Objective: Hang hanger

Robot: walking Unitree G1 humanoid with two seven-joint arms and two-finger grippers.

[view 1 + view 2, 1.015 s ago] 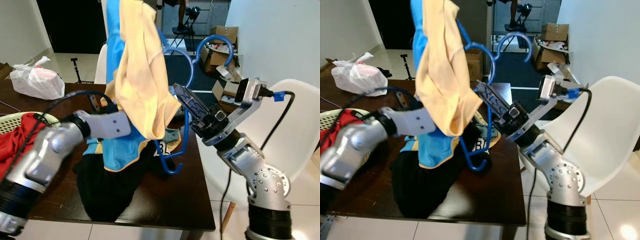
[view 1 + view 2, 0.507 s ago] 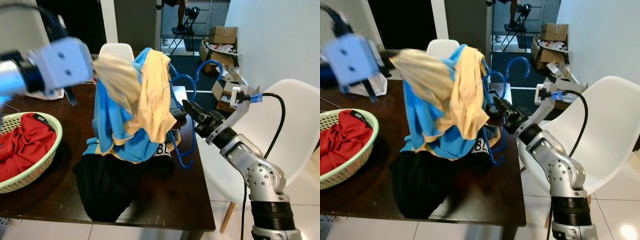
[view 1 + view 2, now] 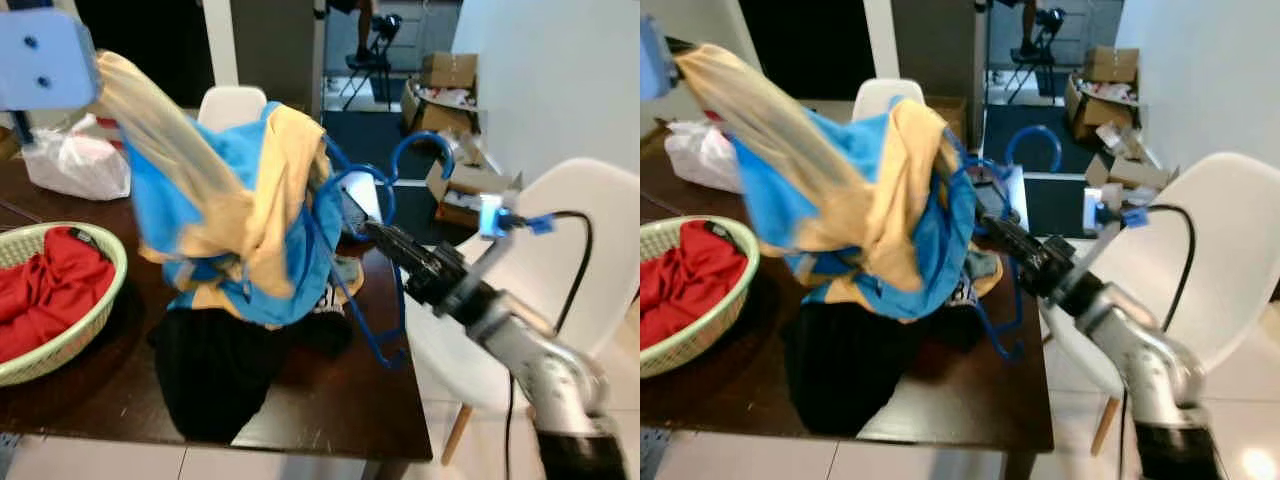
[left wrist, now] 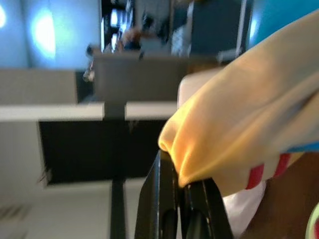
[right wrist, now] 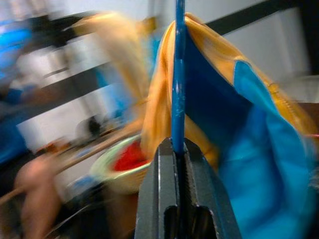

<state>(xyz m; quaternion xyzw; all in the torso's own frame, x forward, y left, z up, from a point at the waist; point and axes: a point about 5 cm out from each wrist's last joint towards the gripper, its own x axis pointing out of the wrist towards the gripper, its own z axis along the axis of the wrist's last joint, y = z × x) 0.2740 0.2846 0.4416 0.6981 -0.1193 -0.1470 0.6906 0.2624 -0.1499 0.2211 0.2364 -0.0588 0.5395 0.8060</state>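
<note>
A blue plastic hanger [image 3: 386, 262] is threaded into a blue and yellow shirt [image 3: 245, 215] held in the air above the dark table [image 3: 330, 410]. My right gripper [image 3: 373, 232] is shut on the hanger's side bar, which shows as a blue rod [image 5: 178, 79] between its fingers [image 5: 192, 174]. The hanger's hook [image 3: 421, 147] points up on the right. My left gripper [image 4: 180, 175] is shut on the shirt's yellow edge [image 4: 239, 134] high at the left. It holds the cloth stretched away from the hanger.
A black garment [image 3: 212, 370] lies on the table under the shirt. A green basket [image 3: 100, 320] of red clothes sits at the left, a white plastic bag [image 3: 75, 160] behind it. White chairs stand at the right [image 3: 565, 245] and behind the table [image 3: 228, 103].
My left gripper has pulled the shirt's yellow edge up and to the left, stretching the cloth out. My right gripper keeps hold of the hanger in nearly the same place.
</note>
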